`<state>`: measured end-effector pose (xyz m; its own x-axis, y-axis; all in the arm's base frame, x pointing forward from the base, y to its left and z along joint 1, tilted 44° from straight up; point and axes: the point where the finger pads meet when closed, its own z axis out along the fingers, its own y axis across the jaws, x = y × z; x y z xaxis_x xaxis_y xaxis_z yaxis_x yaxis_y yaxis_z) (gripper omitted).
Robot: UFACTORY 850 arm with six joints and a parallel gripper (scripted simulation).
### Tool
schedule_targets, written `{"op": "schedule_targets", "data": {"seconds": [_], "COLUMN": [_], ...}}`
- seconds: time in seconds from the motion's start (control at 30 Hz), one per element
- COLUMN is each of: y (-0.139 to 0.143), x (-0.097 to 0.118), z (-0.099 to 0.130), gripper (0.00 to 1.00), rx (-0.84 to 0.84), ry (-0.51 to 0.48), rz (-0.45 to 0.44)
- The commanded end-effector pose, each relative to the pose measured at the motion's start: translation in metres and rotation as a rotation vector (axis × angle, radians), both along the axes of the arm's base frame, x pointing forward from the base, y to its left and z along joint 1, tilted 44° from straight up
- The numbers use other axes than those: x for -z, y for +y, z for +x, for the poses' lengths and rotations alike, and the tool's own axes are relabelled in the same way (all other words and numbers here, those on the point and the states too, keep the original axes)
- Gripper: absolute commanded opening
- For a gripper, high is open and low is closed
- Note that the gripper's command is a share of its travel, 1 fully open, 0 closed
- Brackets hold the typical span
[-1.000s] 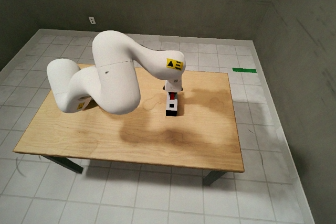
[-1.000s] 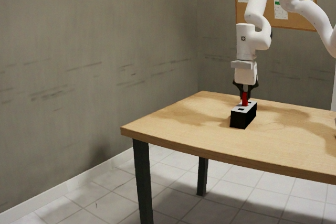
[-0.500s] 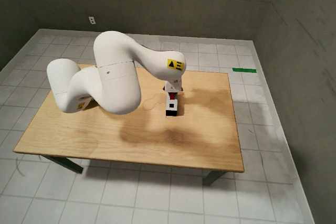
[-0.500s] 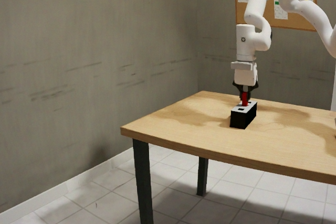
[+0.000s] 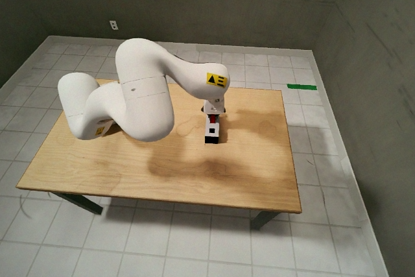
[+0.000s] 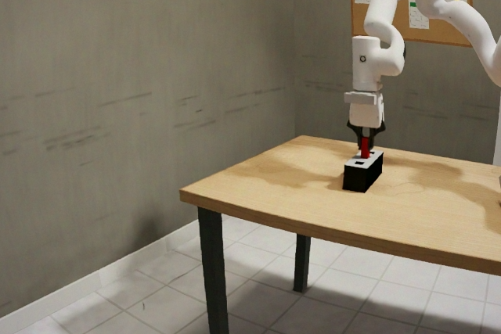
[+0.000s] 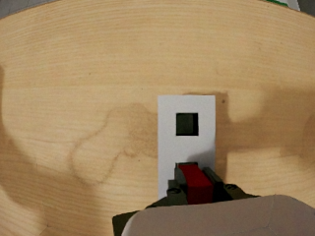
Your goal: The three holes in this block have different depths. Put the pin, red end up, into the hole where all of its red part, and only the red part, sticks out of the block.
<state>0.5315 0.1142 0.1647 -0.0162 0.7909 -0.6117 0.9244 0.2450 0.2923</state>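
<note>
The block (image 5: 212,125) (image 6: 353,178) (image 7: 167,143), with a light grey top and black sides, stands on the table. The red part of the pin (image 5: 212,119) (image 6: 365,148) (image 7: 198,186) stands upright over the middle hole. In the exterior view the red reaches down to the block's top, and no other colour of the pin shows; its lower part appears to be inside the middle hole. Both end holes are empty. My gripper (image 6: 365,144) (image 7: 191,180) is shut on the pin, its fingertips just above the block. The hole's depth is hidden.
The wooden table (image 5: 117,167) (image 6: 282,201) (image 7: 74,49) bears the block and the arm's base. The arm reaches over the table from the left in the top view. Walls stand beyond the table.
</note>
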Motion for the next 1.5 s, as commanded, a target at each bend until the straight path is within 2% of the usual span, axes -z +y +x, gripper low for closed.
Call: {"op": "schedule_targets", "data": {"seconds": [0.0,0.67,0.7,1.47], "y": [0.0010,0.0012,0.0012,0.0012], "x": [-0.0011,-0.0016,-0.0016,-0.0016], "z": [0.0007,0.0003,0.0003,0.0003], "gripper": [0.00,0.00,1.00,1.00], "rx": [-0.001,-0.001,-0.001,-0.001], "ry": [-0.002,-0.002,-0.002,-0.002], "rz": [0.001,0.001,0.001,0.001]}}
